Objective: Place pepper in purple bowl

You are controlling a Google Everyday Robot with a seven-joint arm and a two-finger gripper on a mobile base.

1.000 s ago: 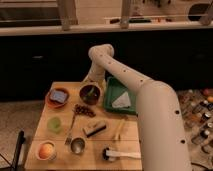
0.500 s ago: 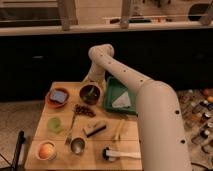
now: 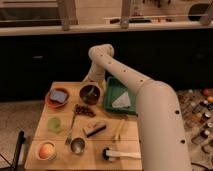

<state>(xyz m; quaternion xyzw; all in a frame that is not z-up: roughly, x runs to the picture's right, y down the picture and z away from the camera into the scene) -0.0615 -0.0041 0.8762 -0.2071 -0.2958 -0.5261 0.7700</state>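
I see one pepper, a slim green streak lying inside the purple bowl, directly under the gripper. The gripper hangs at the bowl's far rim with its fingers spread and nothing between them. I count three bowls on the desk. The purple one is below the gripper. One orange bowl holding a single blue block sits just beside it, on the camera's left of the gripper. One white bowl with one orange fruit is well apart from the gripper, at the near left corner. On the other side of the gripper, touching or almost touching the purple bowl, lies one green tray with one pale folded thing in it. Nearer the camera than the gripper I make out several single items. They are a dark cluster, a pale green cup, a fork, a dark block, a yellowish stick, a small metal cup, and a white-handled tool at the near edge. If any of them carries lettering, I cannot read it.
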